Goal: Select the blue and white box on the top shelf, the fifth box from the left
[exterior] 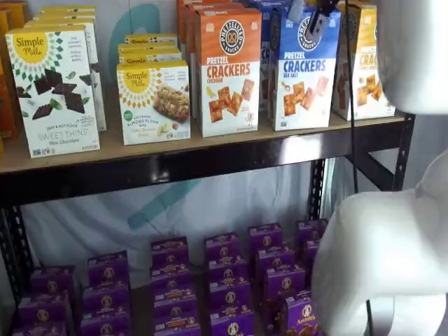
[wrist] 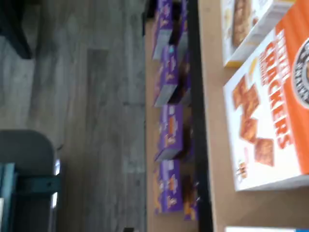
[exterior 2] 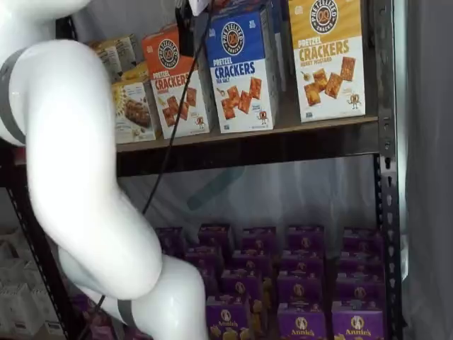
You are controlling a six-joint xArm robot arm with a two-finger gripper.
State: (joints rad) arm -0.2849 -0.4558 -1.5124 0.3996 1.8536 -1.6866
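Note:
The blue and white box (exterior: 302, 70) stands upright on the top shelf (exterior: 175, 166), between an orange-topped Cheddar box (exterior: 227, 70) and a yellow-topped box (exterior: 364, 66). It shows in both shelf views (exterior 2: 242, 71). My gripper (exterior: 318, 15) hangs from the top edge in front of the blue box's upper part. In a shelf view its black fingers (exterior 2: 186, 30) sit just left of the blue box's top. No gap shows between them, so I cannot tell whether they are open or shut. The wrist view is turned on its side and shows the Cheddar box (wrist: 270, 106) and only a blue sliver (wrist: 270, 229) at the picture's edge.
Simple Mills boxes (exterior: 154, 101) stand left of the Cheddar box. Many purple boxes (exterior: 224, 280) fill the lower shelf. A black cable (exterior: 348, 84) hangs past the blue box's right side. My white arm (exterior 2: 78, 163) fills the foreground. A black upright (exterior 2: 386, 177) bounds the shelf's right end.

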